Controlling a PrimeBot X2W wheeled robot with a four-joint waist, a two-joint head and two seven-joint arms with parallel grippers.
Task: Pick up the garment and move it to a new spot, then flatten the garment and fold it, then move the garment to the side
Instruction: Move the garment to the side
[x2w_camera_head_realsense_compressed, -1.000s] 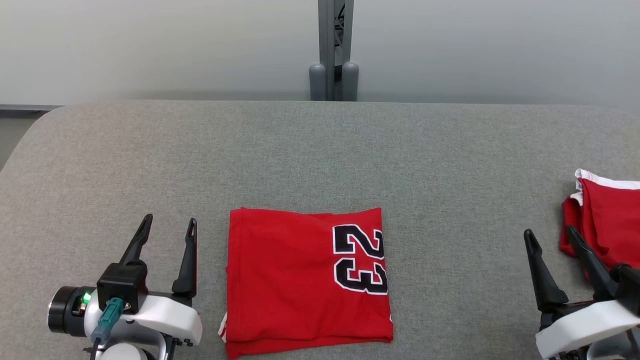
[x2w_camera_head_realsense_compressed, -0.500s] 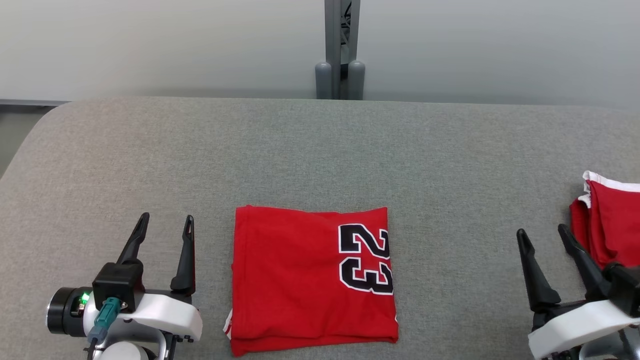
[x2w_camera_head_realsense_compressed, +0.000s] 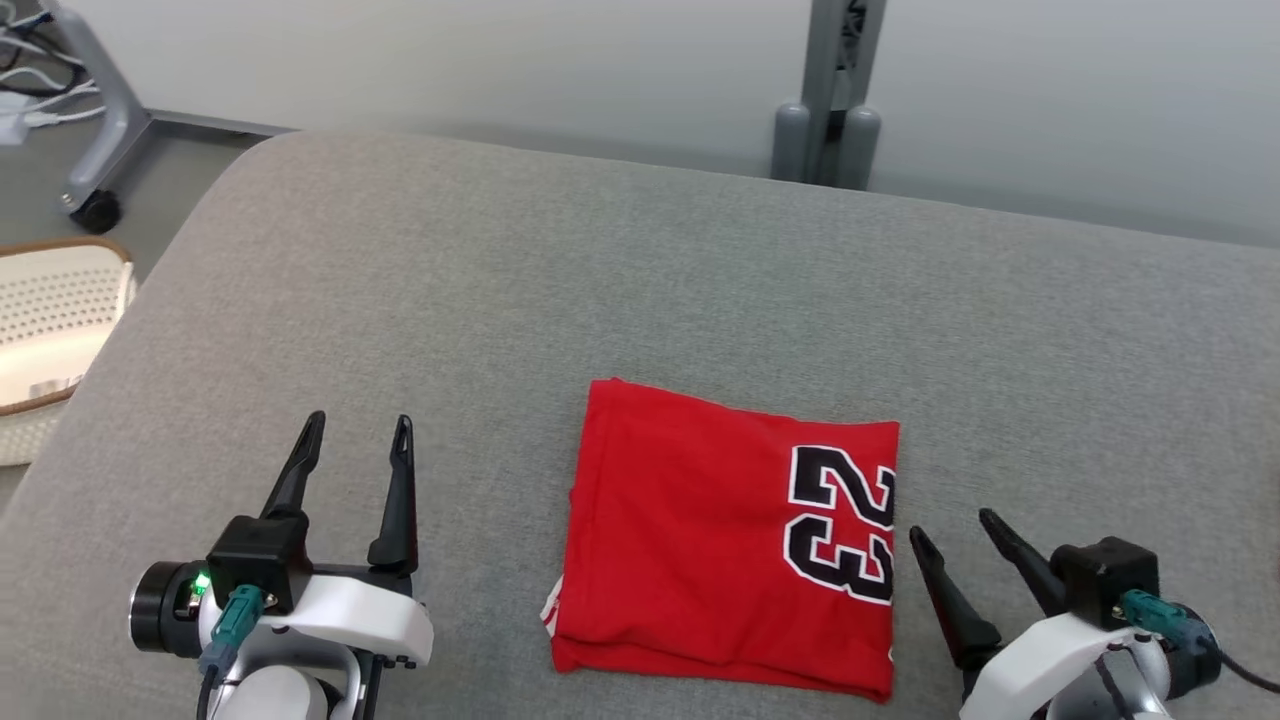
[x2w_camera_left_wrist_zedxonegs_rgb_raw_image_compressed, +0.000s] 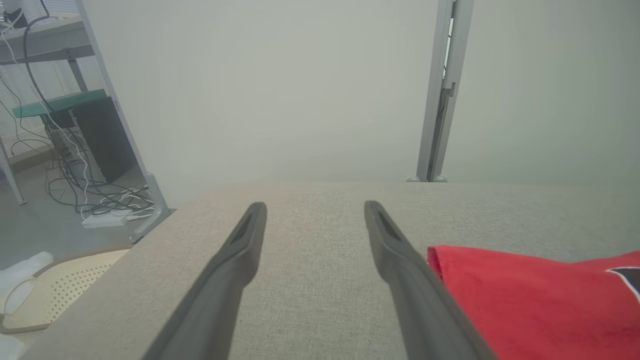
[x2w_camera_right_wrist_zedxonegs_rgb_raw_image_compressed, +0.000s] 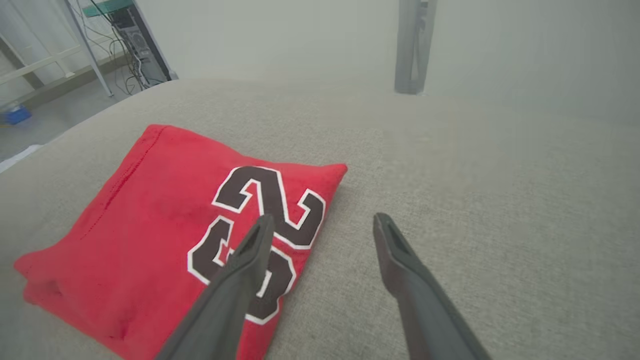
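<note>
The garment (x2w_camera_head_realsense_compressed: 730, 550) is a red jersey with a black "23", folded into a flat rectangle on the grey table near its front edge. My left gripper (x2w_camera_head_realsense_compressed: 360, 433) stands open to its left, well apart from it, nothing between the fingers. My right gripper (x2w_camera_head_realsense_compressed: 952, 525) stands open just off the garment's right edge, empty. In the right wrist view the garment (x2w_camera_right_wrist_zedxonegs_rgb_raw_image_compressed: 165, 220) lies left of my right gripper (x2w_camera_right_wrist_zedxonegs_rgb_raw_image_compressed: 324, 221), whose left finger overlaps the number. In the left wrist view a corner of the garment (x2w_camera_left_wrist_zedxonegs_rgb_raw_image_compressed: 530, 295) shows right of my open left gripper (x2w_camera_left_wrist_zedxonegs_rgb_raw_image_compressed: 315, 207).
A grey fabric-covered table (x2w_camera_head_realsense_compressed: 640, 300) spreads wide behind the garment. A perforated cream basket (x2w_camera_head_realsense_compressed: 50, 320) sits on the floor off the table's left edge. A grey post (x2w_camera_head_realsense_compressed: 830, 100) rises behind the table. A wheeled stand (x2w_camera_head_realsense_compressed: 95, 130) and cables occupy the far left.
The head camera has turned left, so the whole scene shifted right and the basket came into sight. The second red garment at the right has left the picture. The right gripper now sits nearer the folded garment.
</note>
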